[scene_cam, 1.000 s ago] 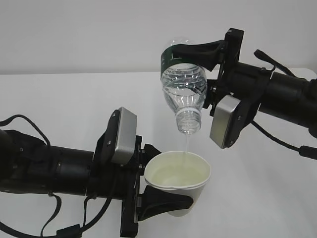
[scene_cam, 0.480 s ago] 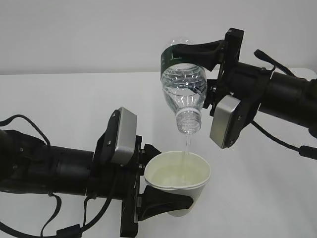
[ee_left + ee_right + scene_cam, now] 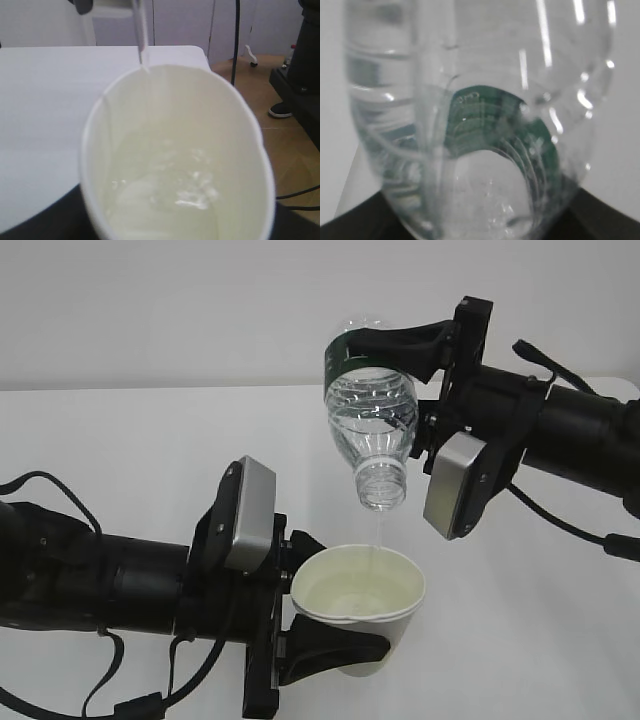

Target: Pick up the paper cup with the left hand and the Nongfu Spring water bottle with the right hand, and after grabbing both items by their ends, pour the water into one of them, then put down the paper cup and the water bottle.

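Note:
The Nongfu Spring water bottle (image 3: 370,425) hangs tilted mouth-down above the table, and my right gripper (image 3: 368,362) is shut on its dark green label band near the base. Water (image 3: 372,412) fills its neck end, and a thin stream (image 3: 376,532) falls from the mouth. Directly below, the white paper cup (image 3: 358,602) is upright, with my left gripper (image 3: 348,645) part open around its lower half. In the left wrist view the cup (image 3: 175,125) fills the frame and holds water (image 3: 170,195). The stream (image 3: 141,35) enters at its far rim. In the right wrist view the bottle (image 3: 480,100) fills the frame.
The white table (image 3: 120,460) runs under both arms, with a plain wall behind. In the left wrist view the table's rounded edge (image 3: 202,52) ends at a wooden floor (image 3: 280,135) with cables and dark equipment (image 3: 300,75) on the right.

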Controlling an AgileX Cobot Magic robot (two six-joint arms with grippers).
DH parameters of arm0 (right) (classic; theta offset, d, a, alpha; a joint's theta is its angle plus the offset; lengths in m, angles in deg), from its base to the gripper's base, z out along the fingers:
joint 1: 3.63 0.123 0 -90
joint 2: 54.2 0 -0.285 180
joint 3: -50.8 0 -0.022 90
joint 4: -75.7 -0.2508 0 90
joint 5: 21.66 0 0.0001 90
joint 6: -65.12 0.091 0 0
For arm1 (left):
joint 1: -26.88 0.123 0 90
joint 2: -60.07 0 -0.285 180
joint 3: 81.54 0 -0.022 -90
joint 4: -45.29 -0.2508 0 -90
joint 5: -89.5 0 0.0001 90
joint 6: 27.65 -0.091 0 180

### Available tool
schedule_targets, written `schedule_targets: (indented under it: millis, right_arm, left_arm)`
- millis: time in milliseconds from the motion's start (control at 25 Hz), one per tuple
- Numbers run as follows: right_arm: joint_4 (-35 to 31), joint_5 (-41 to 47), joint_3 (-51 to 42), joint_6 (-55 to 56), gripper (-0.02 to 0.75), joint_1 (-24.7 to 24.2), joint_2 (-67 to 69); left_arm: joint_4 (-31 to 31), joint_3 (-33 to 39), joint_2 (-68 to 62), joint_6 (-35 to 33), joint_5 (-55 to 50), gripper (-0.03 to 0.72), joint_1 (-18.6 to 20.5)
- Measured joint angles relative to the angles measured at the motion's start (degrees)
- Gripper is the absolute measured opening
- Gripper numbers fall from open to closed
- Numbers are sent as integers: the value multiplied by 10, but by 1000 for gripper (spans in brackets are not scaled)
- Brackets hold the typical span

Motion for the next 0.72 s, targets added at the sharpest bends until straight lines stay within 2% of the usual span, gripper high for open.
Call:
schedule_targets:
  millis: [80, 720]
  right_arm:
    - [0, 0, 0, 0, 447, 0, 0]
    - [0, -2, 1, 0, 447, 0, 0]
  left_arm:
    - [0, 0, 0, 1, -1, 434, 0]
    - [0, 0, 0, 0, -1, 414, 0]
